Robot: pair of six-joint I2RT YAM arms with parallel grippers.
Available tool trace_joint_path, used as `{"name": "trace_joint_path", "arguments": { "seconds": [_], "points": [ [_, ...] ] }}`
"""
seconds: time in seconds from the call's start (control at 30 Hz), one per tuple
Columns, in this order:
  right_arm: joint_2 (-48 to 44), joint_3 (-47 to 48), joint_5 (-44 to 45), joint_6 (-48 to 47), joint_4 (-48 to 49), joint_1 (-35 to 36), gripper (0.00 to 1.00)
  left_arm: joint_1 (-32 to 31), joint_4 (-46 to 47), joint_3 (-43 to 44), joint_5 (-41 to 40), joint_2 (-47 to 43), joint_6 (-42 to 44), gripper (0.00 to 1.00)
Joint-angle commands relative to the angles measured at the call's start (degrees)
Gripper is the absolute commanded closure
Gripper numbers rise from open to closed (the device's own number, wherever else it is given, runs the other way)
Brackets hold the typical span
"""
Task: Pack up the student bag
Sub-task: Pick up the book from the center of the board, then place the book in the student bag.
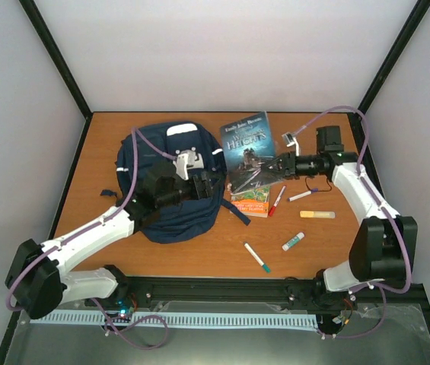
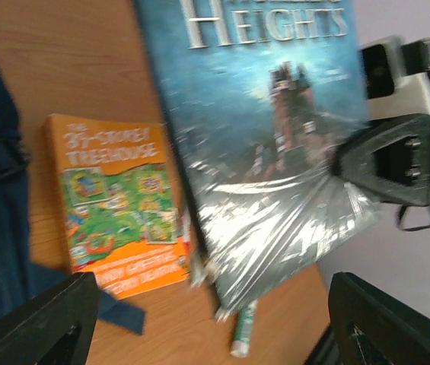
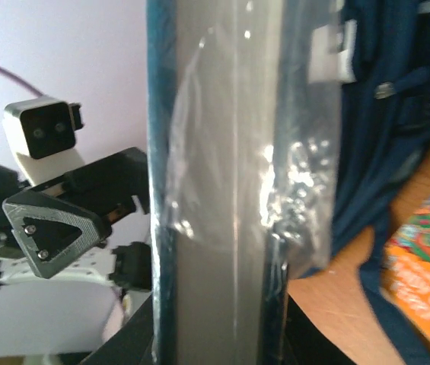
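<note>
The right tool grips the blue book by its edge; the bag lies to its left, nearer the wide-open left tool.

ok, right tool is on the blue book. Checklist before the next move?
1. Right tool grip on the blue plastic-wrapped book: ok, jaws shut on its edge.
2. Left tool free: ok, open and holding nothing.
3. Navy blue fabric backpack mouth open: cannot tell, the left arm covers it.
4. Blue book clear of the orange paperback book: not ok, it overlaps that book's edge. Whether they touch, cannot tell.
5. Path into the backpack clear: probably not ok, the left tool hovers over the backpack right beside the blue book.
</note>
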Motion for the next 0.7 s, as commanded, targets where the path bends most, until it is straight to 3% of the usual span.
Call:
{"name": "trace_joint_path", "arguments": {
  "seconds": [0.0,0.2,0.27,0.67],
  "points": [
    [-5.42,-1.69,1.70,-11.93,-0.75,-4.76,0.97,0.17,-15.33,3.17,-6.97,-1.61,8.02,0.15],
    [-9.31,-8.85,6.12,-25.06,-5.52,-9.73,0.97,0.17,-44.15,14.49,-16.08,2.13,18.63,0.20],
    [-10.66,-11.83,5.87,-27.17,-4.99,-10.63,0.97,0.22,-48.97,16.83,-16.35,3.02,22.61,0.23],
    [-8.79,-13.90,3.18,-30.91,-4.30,-11.61,0.97,-3.97,-54.90,20.23,-12.21,4.78,37.97,0.40]
  ]
}}
